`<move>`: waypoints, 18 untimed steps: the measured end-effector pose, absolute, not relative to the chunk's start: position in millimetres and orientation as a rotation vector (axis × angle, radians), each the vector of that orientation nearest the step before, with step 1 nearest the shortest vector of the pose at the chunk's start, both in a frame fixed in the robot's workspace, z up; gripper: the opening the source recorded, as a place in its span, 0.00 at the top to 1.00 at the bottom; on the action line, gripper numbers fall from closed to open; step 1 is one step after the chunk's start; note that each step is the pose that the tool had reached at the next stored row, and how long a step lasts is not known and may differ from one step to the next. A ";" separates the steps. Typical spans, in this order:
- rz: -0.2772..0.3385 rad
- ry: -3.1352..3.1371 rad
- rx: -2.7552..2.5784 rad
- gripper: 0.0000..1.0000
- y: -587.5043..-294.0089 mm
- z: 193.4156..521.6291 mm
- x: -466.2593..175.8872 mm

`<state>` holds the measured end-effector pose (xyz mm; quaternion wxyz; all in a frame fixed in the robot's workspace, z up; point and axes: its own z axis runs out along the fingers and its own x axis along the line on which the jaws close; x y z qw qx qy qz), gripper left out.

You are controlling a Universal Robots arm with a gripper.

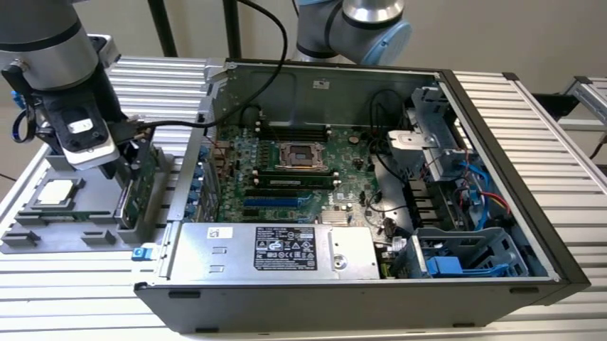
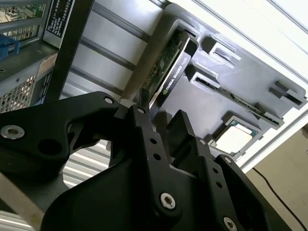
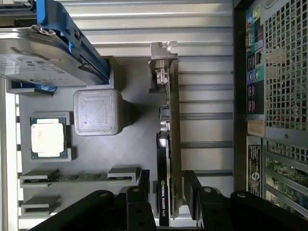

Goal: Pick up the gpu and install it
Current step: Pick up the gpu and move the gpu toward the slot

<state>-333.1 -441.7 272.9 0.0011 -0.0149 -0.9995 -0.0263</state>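
1. First wrist view: the gpu was seen standing on edge in the grey tray, beside the computer case.
2. The gripper was held spread, its fingers straddling the card's end.

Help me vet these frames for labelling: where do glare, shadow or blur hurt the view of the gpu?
Exterior view: soft, even light; the gpu looks dim beside the arm. Second wrist view: bright table blown out white, gripper nearly black. First wrist view: evenly lit, gpu crisp, mild sheen on the hard drive.
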 end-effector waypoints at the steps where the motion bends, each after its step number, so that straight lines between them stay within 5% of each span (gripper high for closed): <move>1: -0.082 -3.138 -0.047 0.00 -441.7 272.4 -333.1; 18: -0.083 -3.135 -0.047 0.00 -441.7 265.9 -334.3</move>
